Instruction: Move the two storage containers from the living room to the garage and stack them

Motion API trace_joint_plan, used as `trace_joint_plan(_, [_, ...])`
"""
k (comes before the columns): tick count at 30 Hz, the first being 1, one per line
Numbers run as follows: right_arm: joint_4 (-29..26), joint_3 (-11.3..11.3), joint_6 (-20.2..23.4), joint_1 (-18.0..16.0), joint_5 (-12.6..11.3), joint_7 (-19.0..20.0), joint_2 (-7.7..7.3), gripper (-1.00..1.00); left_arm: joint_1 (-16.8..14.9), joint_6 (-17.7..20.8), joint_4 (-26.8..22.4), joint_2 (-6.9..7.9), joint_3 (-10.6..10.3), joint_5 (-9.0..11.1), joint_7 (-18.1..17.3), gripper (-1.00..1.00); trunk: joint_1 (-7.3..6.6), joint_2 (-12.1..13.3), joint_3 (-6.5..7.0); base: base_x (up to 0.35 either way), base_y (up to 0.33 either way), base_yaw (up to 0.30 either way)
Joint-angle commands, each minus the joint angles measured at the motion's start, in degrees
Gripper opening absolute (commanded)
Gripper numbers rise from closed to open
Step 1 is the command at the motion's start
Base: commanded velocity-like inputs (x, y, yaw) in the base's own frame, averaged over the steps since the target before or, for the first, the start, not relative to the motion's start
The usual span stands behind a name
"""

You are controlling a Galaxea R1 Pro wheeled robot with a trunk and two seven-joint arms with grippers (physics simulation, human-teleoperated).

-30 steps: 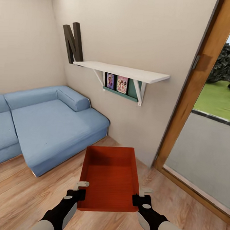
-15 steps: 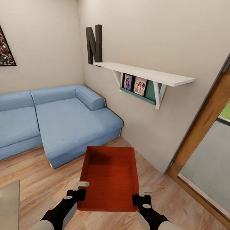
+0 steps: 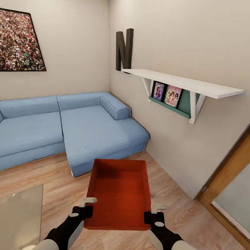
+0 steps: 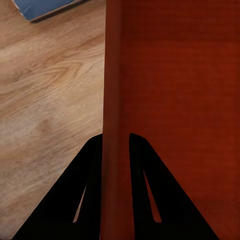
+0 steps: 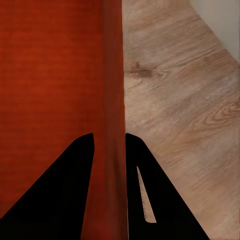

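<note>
An orange-red storage container [image 3: 119, 193] hangs level above the light wood-plank floor of the living room, carried between both arms. My left gripper [image 3: 86, 210] is shut on its left wall near the front corner, and my right gripper [image 3: 151, 216] is shut on its right wall. In the left wrist view the black fingers [image 4: 87, 175] clamp the container wall [image 4: 116, 100] from both sides. The right wrist view shows the same clamp, the fingers [image 5: 80, 175] pinching the wall [image 5: 112, 90]. The container is empty inside.
A blue corner sofa [image 3: 65, 130] stands ahead and to the left. A white wall shelf [image 3: 186, 84] with a dark letter N [image 3: 124, 49] juts from the right wall. A glass tabletop [image 3: 14, 214] lies at lower left, and a wood-framed glass door [image 3: 232, 183] is at right.
The camera has swung left: sofa, shelf and door frame have slid rightward in the picture, and a wall picture and glass tabletop have come into view. The container and both grippers hold the same pose.
</note>
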Motion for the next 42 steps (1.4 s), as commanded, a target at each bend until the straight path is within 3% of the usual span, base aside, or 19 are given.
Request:
trace_joint_plan(1, [1.0, 0.7, -0.4, 0.0, -0.5, -0.5, -1.43, -1.00, -0.1, 0.4, -0.2, 0.10, 0.6, -0.7, 0.7, -1.00, 0.00, 0.0, -0.05, 0.000, 0.000, 0.300])
trace_joint_plan(42, [1.0, 0.7, -0.4, 0.0, -0.5, -0.6, -1.38, -1.00, -0.1, 0.4, -0.1, 0.10, 0.6, -0.7, 0.7, -1.00, 0.00, 0.0, -0.05, 0.000, 0.000, 0.300])
